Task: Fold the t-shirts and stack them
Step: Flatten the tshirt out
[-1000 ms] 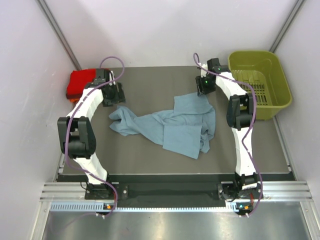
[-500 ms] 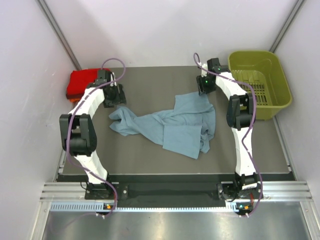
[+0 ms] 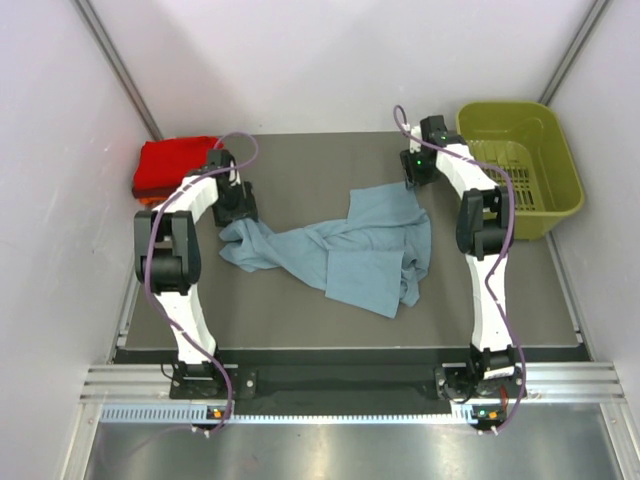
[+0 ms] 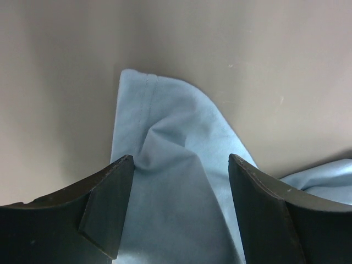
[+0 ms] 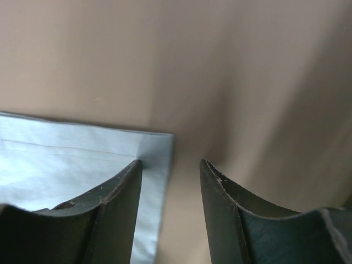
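Observation:
A crumpled grey-blue t-shirt [image 3: 340,250] lies spread across the middle of the table. My left gripper [image 3: 236,208] hangs open over its far left corner, and blue cloth [image 4: 176,181] fills the gap between its fingers. My right gripper [image 3: 413,174] is open at the shirt's far right corner; the hemmed corner [image 5: 148,151] reaches into the gap between the fingers, with bare table only on the gap's right side. Folded red t-shirts [image 3: 172,165] sit stacked at the far left, with an orange edge showing beneath.
An olive-green plastic basket [image 3: 520,165] stands at the far right edge of the table. Pale walls close in on the left, back and right. The grey table surface [image 3: 300,165] runs between the two grippers.
My left gripper has moved right and nearer, off the red stack's side and onto the shirt's left corner. The right gripper has shifted slightly to the right.

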### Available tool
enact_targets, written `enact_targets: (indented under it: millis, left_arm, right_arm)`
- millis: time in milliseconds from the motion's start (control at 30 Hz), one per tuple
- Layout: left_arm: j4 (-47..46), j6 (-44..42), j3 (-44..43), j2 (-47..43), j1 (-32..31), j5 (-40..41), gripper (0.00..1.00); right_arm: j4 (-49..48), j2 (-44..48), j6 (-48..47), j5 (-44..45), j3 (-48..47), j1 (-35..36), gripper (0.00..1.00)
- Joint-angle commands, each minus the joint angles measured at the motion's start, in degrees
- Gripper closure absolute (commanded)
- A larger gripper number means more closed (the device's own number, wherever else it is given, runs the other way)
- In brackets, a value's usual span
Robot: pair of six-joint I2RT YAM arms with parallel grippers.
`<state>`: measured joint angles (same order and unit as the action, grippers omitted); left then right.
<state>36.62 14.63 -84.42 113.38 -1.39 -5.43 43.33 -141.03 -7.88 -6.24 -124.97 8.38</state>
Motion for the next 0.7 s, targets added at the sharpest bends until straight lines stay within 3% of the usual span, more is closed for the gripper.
enact_targets:
  millis: [0,533,633,667]
  left_arm:
    - [-1.0,0.3,-2.7,0.5,-0.6,-1.2,0.26]
    - [-0.5,0.0,-3.4,0.8,-2.2,-0.3,0.26]
    - [-0.3,-0.4,-3.2,0.2,-2.3,0.1,0.26]
    - [-0.3,-0.4,-3.1,0.0,-2.4,0.5,0.26]
  right_arm:
    - [-1.3,1.8,-0.5,1.4,-0.7,-1.4,0.53]
    - [1.1,-2.8,-0.5,-7.5,-1.2,1.0,0.54]
    - [1.1,-3.5,-0.5,-8.3,-1.6,1.5,0.67]
    - [1.1,-3.6,-0.6,-8.4,-1.5,1.6,0.76]
